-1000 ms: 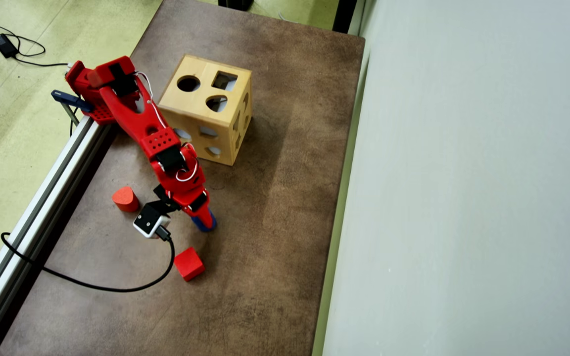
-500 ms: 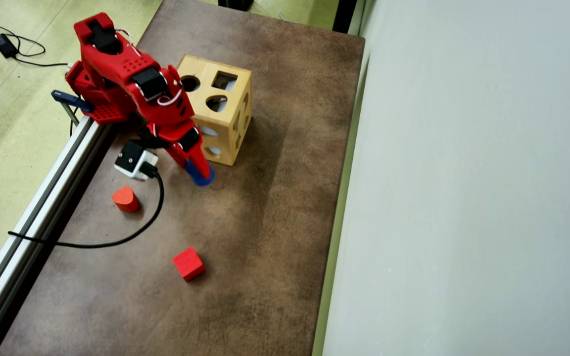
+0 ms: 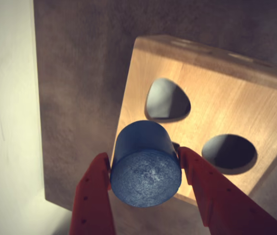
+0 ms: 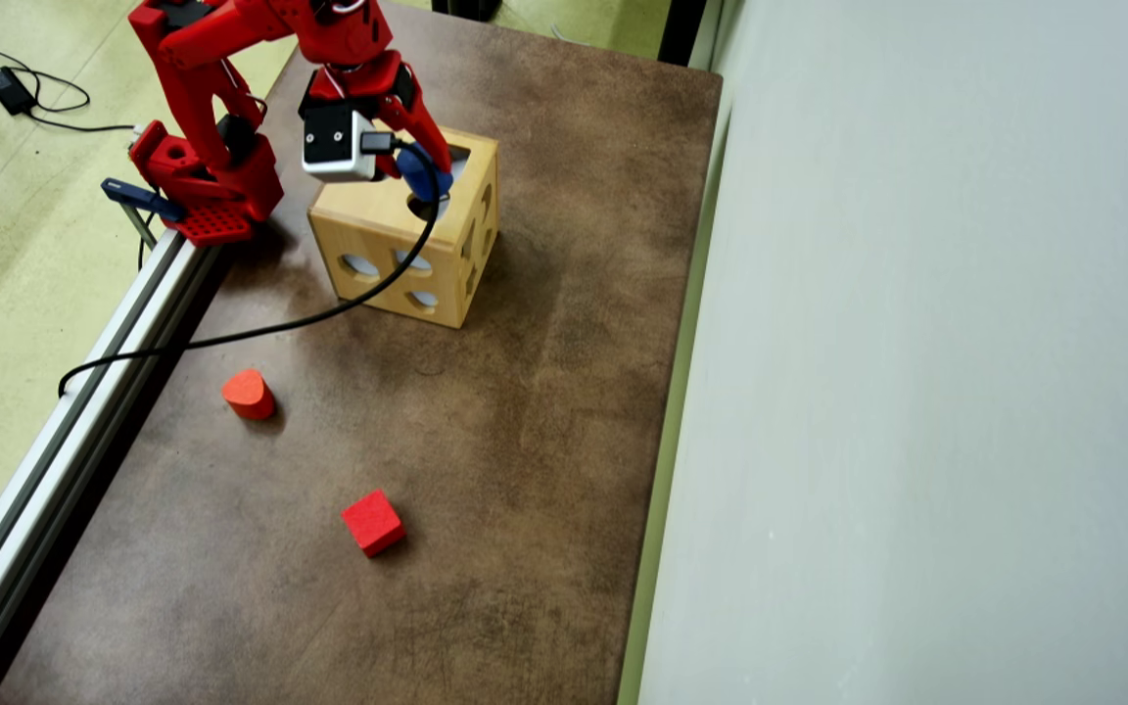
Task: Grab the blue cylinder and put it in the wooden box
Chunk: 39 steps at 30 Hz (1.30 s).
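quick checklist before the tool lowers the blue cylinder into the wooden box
1. Grip: ok. The red two-finger tool is shut on the short blue cylinder, one finger on each side.
2. Over the box: ok. The cylinder hangs above the top face of the light-wood box with shape cut-outs.
3. Over the round hole: not ok. In the wrist view the cylinder sits left of it, near the rounded hole.
4. Cylinder axis square to the top face: cannot tell.
5. Black camera cable: ok, it trails off the front of the box.
6. Red cube and orange-red rounded block: ok, well away.
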{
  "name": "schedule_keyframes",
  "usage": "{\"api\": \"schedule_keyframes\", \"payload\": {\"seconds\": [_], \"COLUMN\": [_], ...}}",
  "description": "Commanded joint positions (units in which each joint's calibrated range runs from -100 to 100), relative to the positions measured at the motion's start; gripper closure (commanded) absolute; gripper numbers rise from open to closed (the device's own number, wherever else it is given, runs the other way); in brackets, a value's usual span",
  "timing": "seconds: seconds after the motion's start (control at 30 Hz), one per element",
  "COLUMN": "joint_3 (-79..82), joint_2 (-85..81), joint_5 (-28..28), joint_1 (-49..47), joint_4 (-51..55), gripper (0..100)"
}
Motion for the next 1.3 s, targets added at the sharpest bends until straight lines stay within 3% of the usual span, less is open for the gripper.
{"api": "schedule_keyframes", "payload": {"seconds": [0.0,0.53,1.27], "joint_3": [5.2,30.8,36.2], "joint_2": [-7.1,-24.0,-24.2], "joint_5": [-0.2,-0.3,-0.3], "joint_1": [-2.6,-2.9,-2.3], "joint_4": [0.7,0.5,0.3], "gripper": [97,97,97]}}
